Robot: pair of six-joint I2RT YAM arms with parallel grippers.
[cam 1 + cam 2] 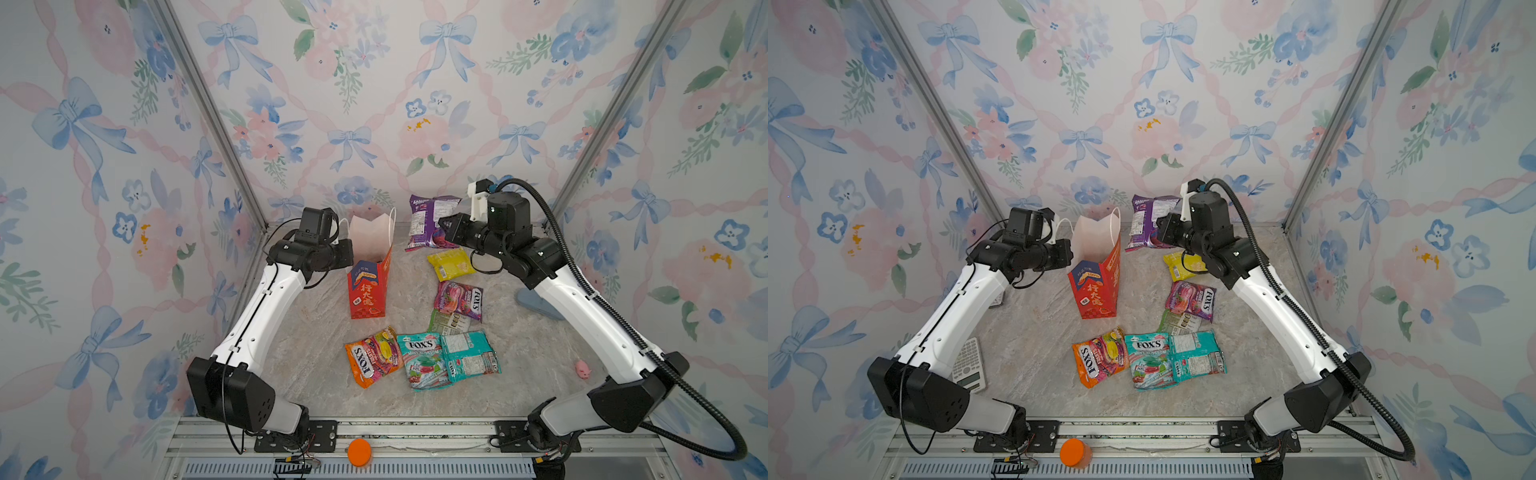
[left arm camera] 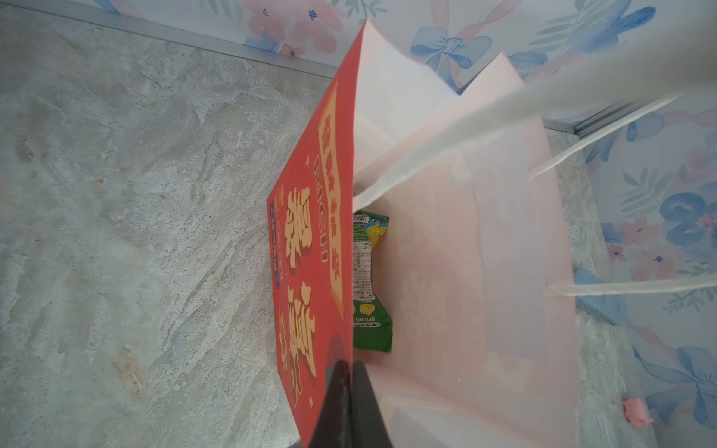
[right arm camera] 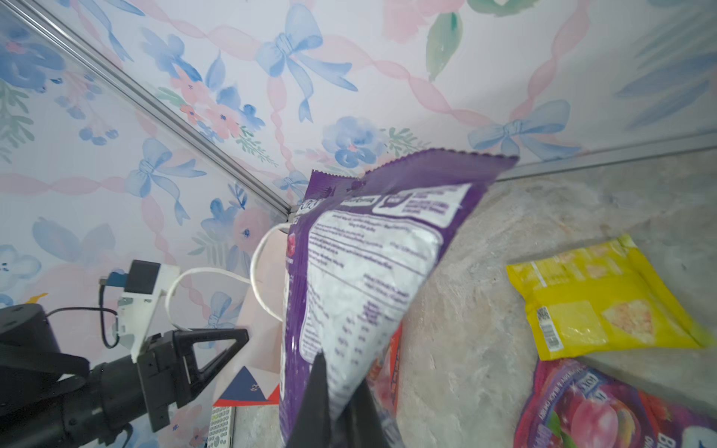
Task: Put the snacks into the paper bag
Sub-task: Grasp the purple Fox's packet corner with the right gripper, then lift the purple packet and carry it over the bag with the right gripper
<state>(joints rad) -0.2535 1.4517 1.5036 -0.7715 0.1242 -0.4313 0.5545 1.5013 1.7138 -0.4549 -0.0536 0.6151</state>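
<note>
Inside the paper bag (image 2: 310,252), only the left wrist view shows a green packet (image 2: 370,279) lying against the red wall; both top views see just the pale lining. That view also shows the left gripper (image 2: 351,372) clenched on the bag's rim, one finger outside the red wall and one inside. The right wrist view shows the right gripper (image 3: 337,376) pinching a corner of the purple packet (image 3: 368,252), which sticks out beyond the fingers near the bag's cord handles (image 3: 256,271). A calculator (image 1: 969,365) shows in a top view near the table's (image 1: 1038,332) left edge. The bag stands upright and open, left of the table's middle, red with yellow characters and a blue side patch. To its right and front lie the yellow packet (image 1: 451,263), magenta packet (image 1: 459,300), orange packet (image 1: 374,355) and teal packets (image 1: 422,359), flat and glossy, several printed FOX'S
</note>
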